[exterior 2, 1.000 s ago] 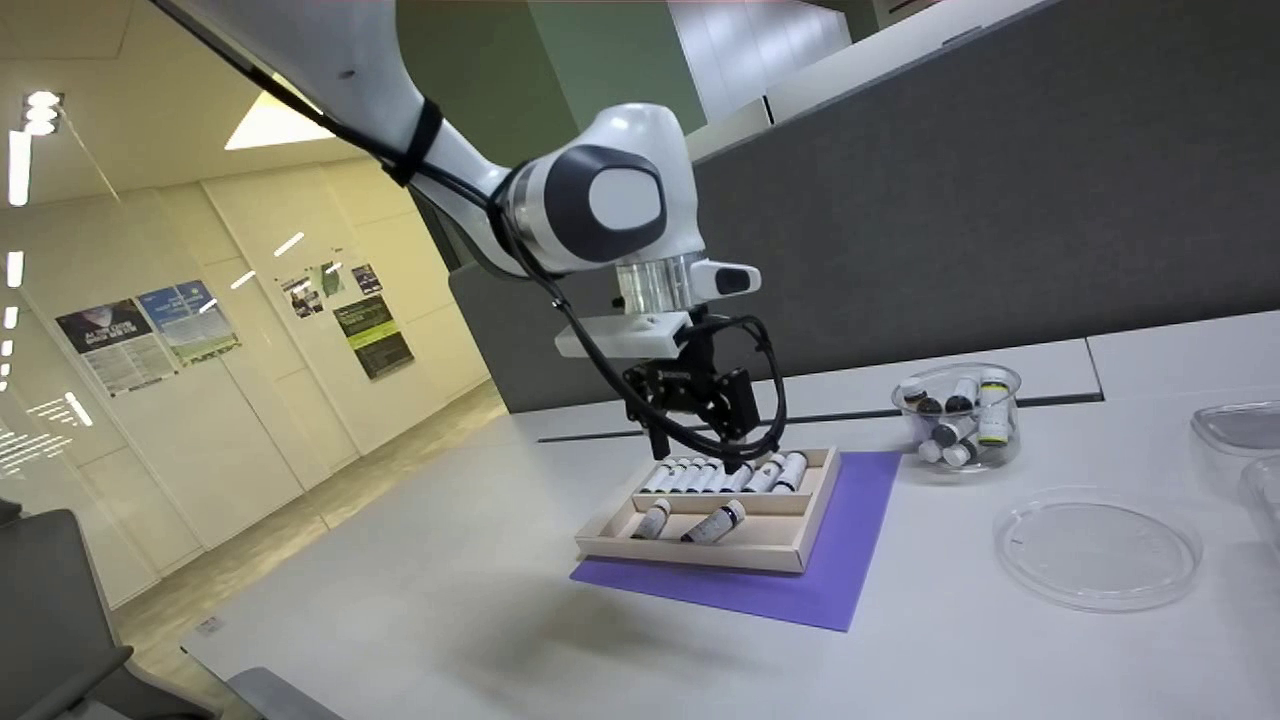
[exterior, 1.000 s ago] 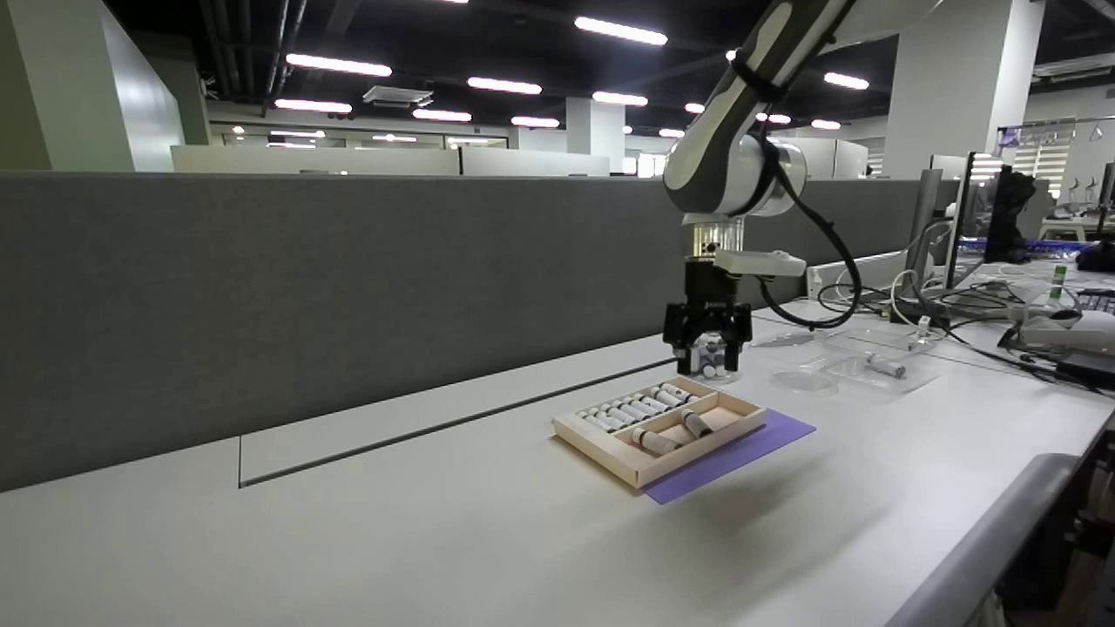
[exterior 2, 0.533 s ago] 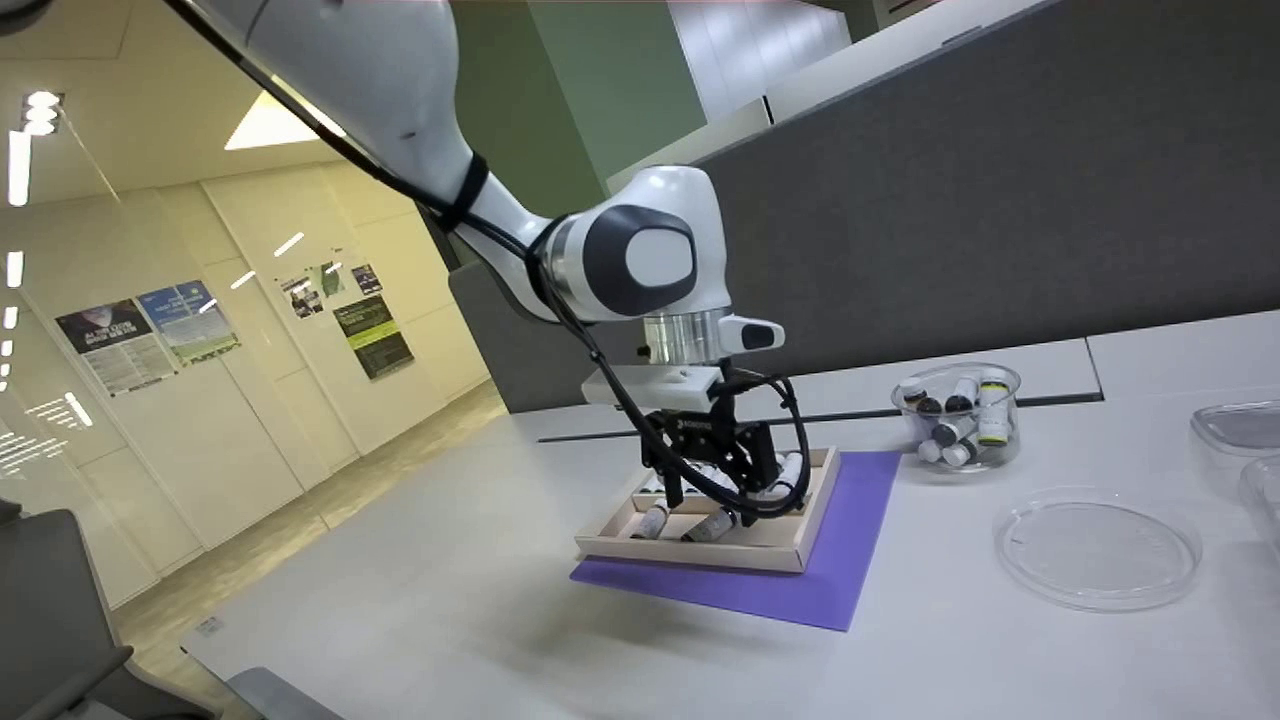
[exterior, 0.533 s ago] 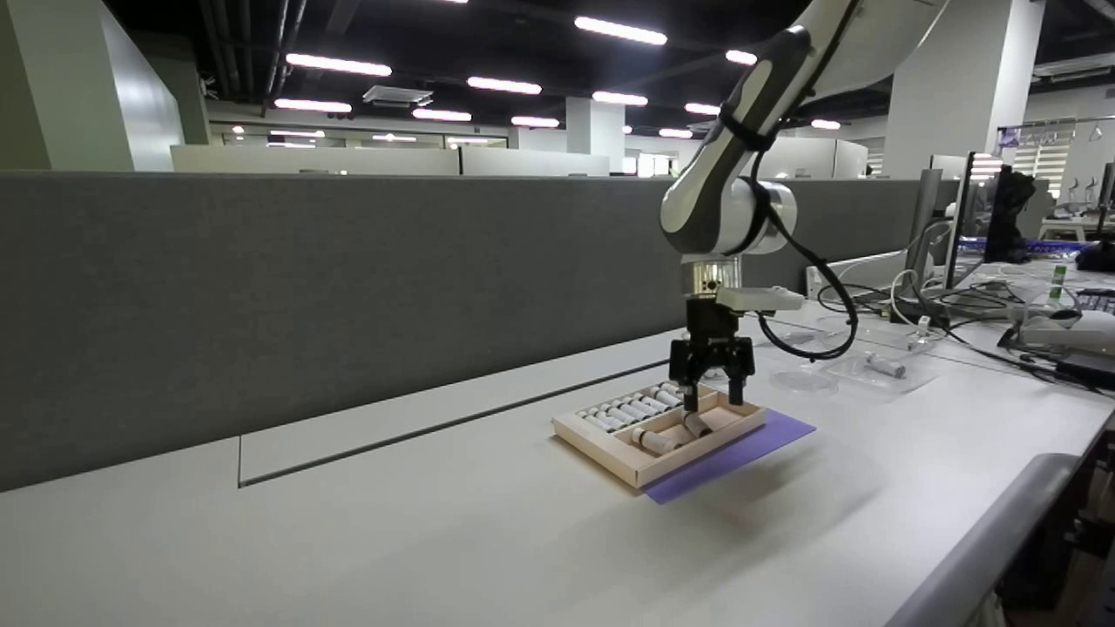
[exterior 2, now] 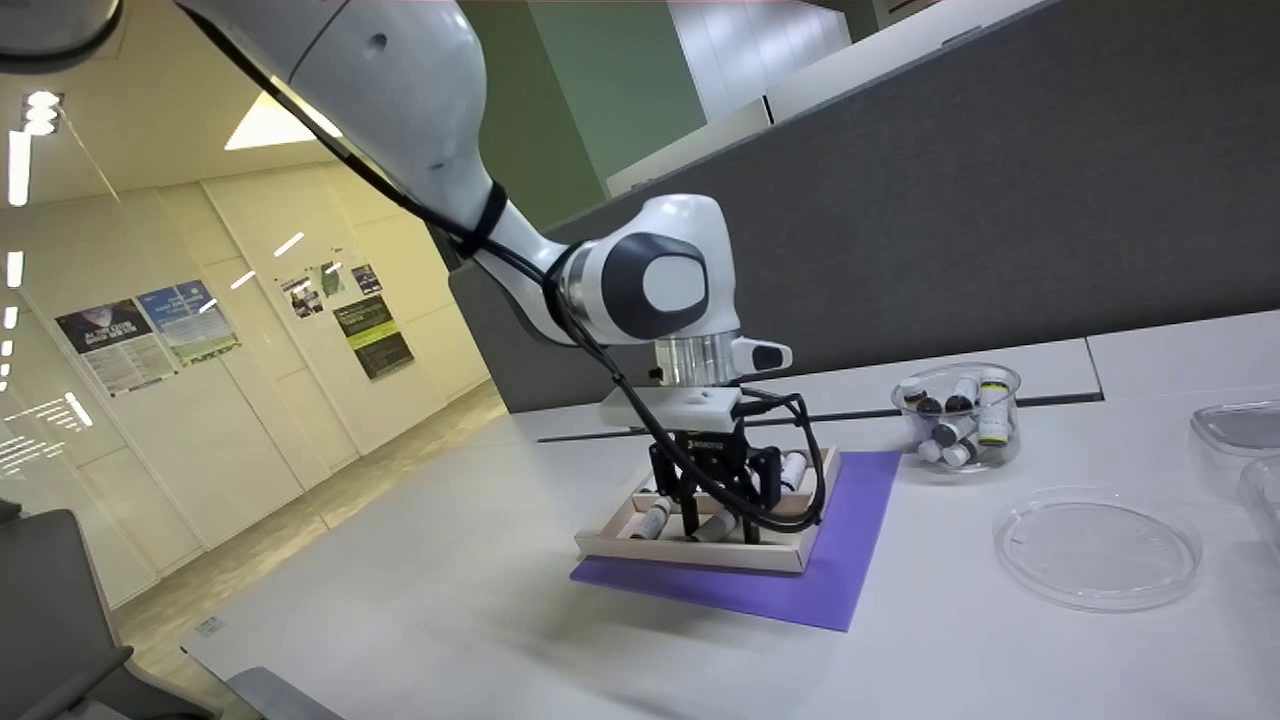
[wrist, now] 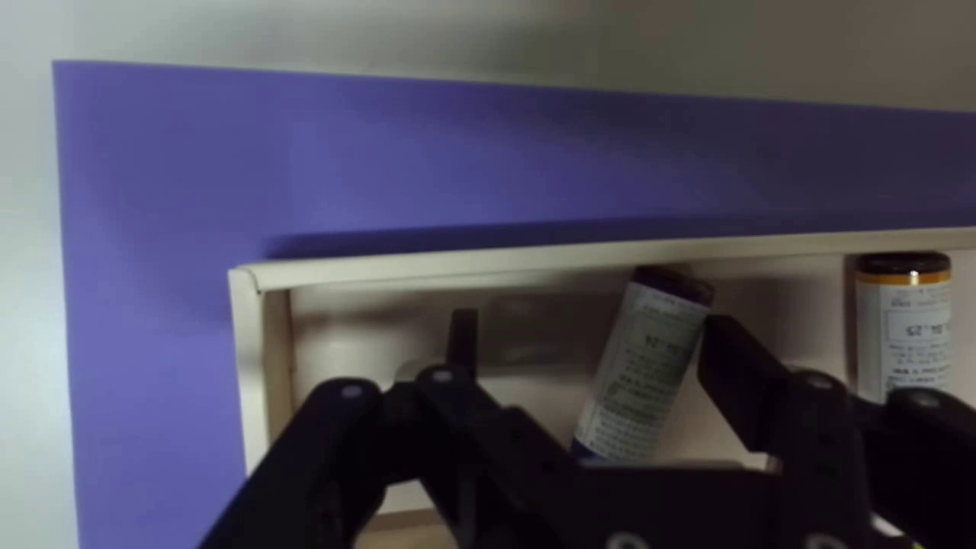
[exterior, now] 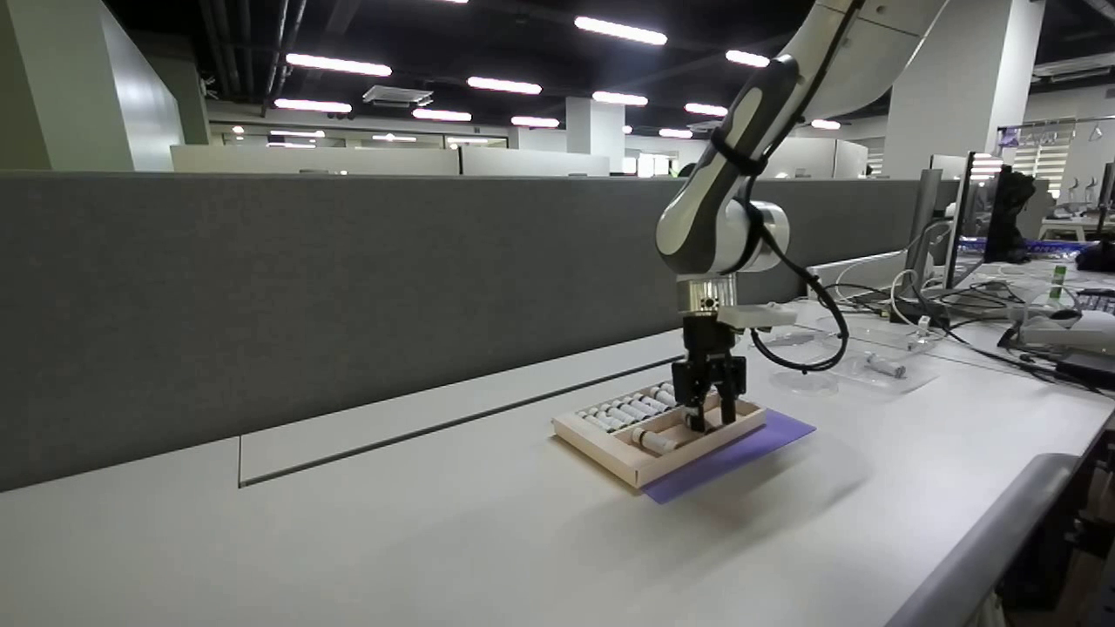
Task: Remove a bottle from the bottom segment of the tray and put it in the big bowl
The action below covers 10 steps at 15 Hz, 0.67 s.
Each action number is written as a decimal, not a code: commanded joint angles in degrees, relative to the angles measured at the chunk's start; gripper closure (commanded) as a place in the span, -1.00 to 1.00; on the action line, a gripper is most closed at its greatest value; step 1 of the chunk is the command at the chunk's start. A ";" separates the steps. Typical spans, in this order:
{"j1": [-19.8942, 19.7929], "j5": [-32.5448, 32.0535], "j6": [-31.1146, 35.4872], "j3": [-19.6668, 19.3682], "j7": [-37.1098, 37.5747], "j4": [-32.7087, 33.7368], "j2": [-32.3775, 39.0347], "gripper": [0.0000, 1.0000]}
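The tan tray [exterior 2: 690,556] holds a row of white bottles [exterior: 610,416] in its upper segment and two bottles in its bottom segment. My gripper [wrist: 589,328] is open, its fingertips down inside the bottom segment. A slanted bottle with a dark cap [wrist: 644,366] lies between the fingers. The right finger [wrist: 736,374] is at its cap end; I cannot tell if they touch. The left finger [wrist: 462,335] stands apart from it. The other bottle [wrist: 905,328] lies outside the right finger. The big bowl [exterior 2: 1098,550], wide, shallow and clear, stands right of the tray.
The tray stands on a purple mat [exterior 2: 860,520]. A deeper clear bowl [exterior 2: 965,462] with several bottles in it stands behind the mat's right side. More clear containers [exterior 2: 1245,428] stand at the far right. A grey partition [exterior: 348,331] runs along the back of the table.
My gripper has come down from above the tray's upper row into the bottom segment, around a bottle. The fingers stand somewhat closer together than before.
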 commanded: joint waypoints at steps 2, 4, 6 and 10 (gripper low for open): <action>-0.87 -1.34 -0.63 0.65 -2.06 1.41 0.86 0.29; -0.80 -1.39 -0.79 0.54 -1.96 1.58 0.50 0.58; -0.72 -1.24 -1.21 0.39 -1.35 1.76 -0.16 0.89; 0.36 -2.49 -5.91 -1.21 2.42 2.98 -4.87 0.90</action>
